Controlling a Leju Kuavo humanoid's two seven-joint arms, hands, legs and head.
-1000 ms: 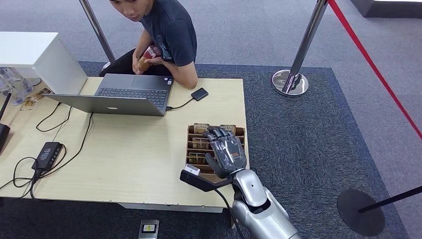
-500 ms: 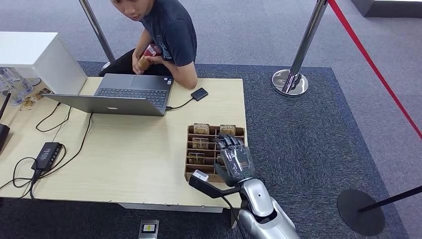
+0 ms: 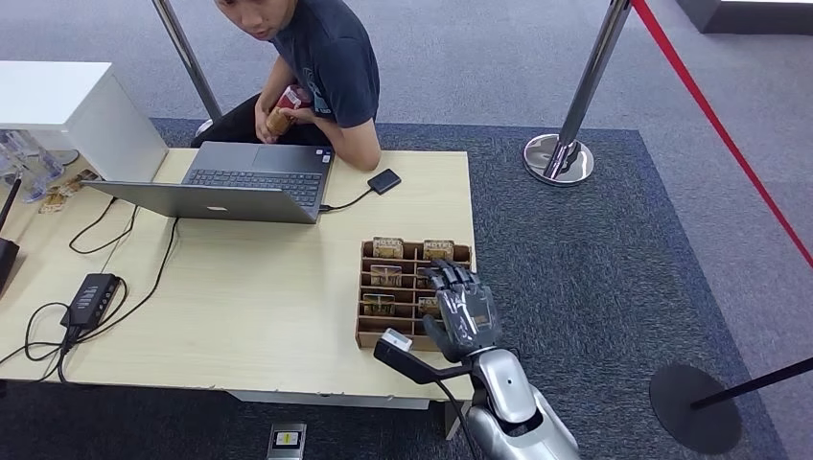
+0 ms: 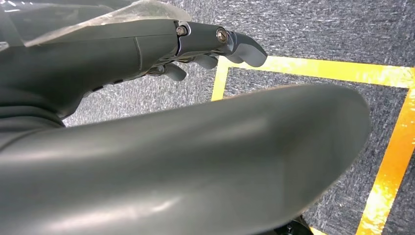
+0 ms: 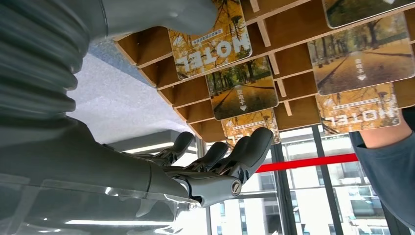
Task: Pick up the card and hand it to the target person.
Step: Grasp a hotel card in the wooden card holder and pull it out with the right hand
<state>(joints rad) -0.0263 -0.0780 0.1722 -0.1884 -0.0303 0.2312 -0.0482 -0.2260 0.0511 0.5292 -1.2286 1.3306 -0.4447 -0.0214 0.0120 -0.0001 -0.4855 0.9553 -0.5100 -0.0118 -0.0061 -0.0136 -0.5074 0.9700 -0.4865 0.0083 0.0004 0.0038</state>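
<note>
A: Right hand (image 3: pixel 463 309) state?
B: Over the right column of the wooden card rack (image 3: pixel 368 292), fingers (image 5: pixel 247 147) stretched out and apart, nothing in it. Not touching a card as far as I can tell.
A: Left hand?
B: Left hand (image 4: pixel 210 44) hangs over the carpet by a yellow floor line (image 4: pixel 313 68). Fingers loosely extended, no object in it.
A: Card count?
B: Head view: six visible in the rack slots, the hand hides some slots. Nearest the fingertips is the one at the rack's far right, the card (image 3: pixel 438 249). Wrist view shows six too.
A: Around it?
B: One table (image 3: pixel 240 307), one laptop (image 3: pixel 240 182), one person (image 3: pixel 321 67) seated behind it, well away from the rack. Two stanchion posts.
</note>
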